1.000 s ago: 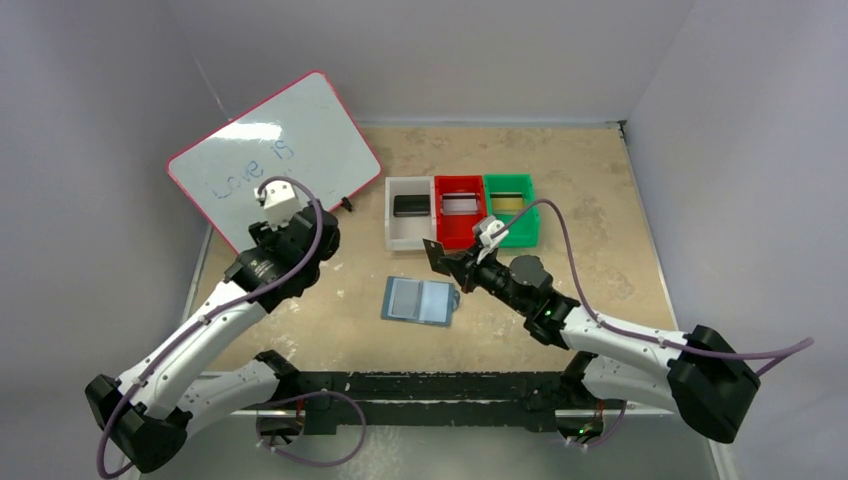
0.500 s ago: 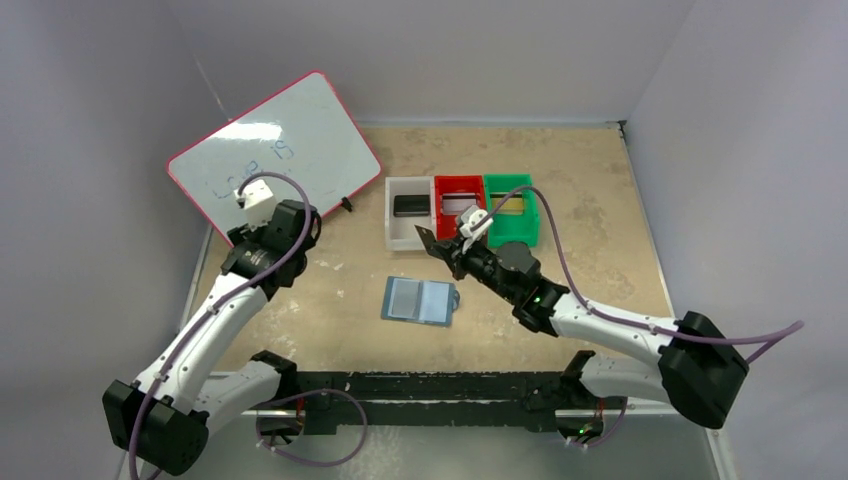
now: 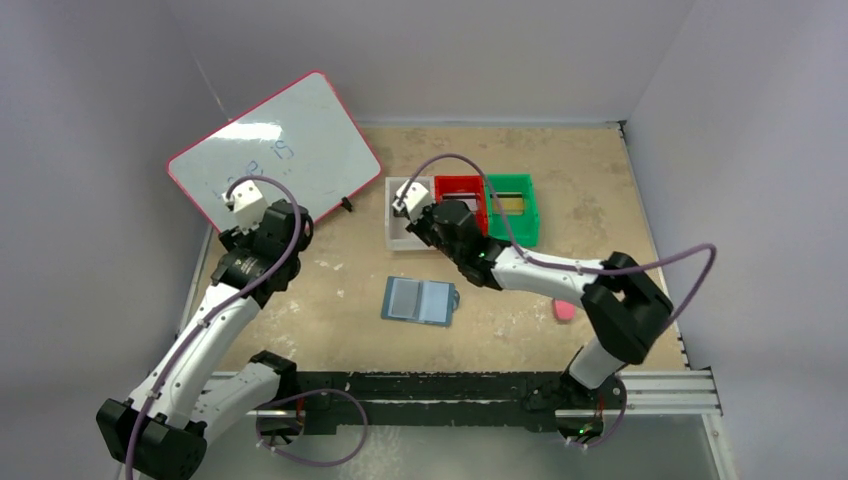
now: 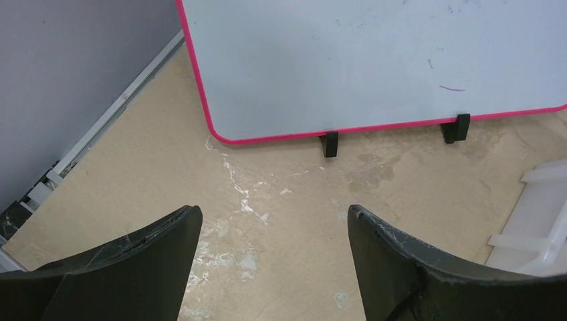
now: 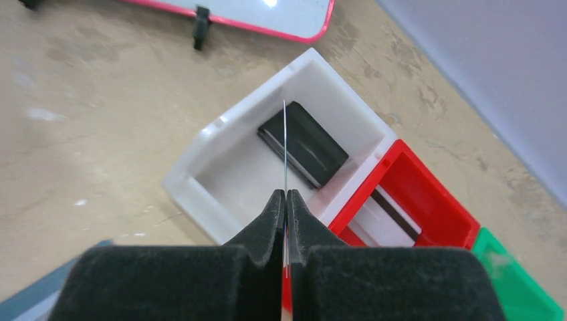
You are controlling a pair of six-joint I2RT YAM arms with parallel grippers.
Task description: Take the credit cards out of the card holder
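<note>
The slate-blue card holder (image 3: 420, 300) lies open and flat in the middle of the table; its corner shows in the right wrist view (image 5: 40, 294). My right gripper (image 3: 418, 228) (image 5: 285, 194) is shut on a thin credit card (image 5: 285, 134), seen edge-on, held over the white bin (image 3: 392, 240) (image 5: 194, 194). A black card (image 5: 304, 144) lies in that bin. A silvery card (image 5: 381, 224) lies in the red bin (image 5: 434, 194), and a gold card (image 3: 509, 203) in the green bin (image 3: 530, 235). My left gripper (image 3: 285, 215) (image 4: 274, 210) is open and empty above bare table near the whiteboard.
A pink-edged whiteboard (image 3: 275, 155) (image 4: 374, 60) stands on two black feet at the back left. A small pink block (image 3: 564, 310) lies on the table at the right. The red bin (image 3: 460, 183) and the green bin (image 5: 515, 281) stand in a row right of the white one.
My right gripper carried the card left and away, from beside the holder to over the white bin. My left arm drew back left towards the whiteboard.
</note>
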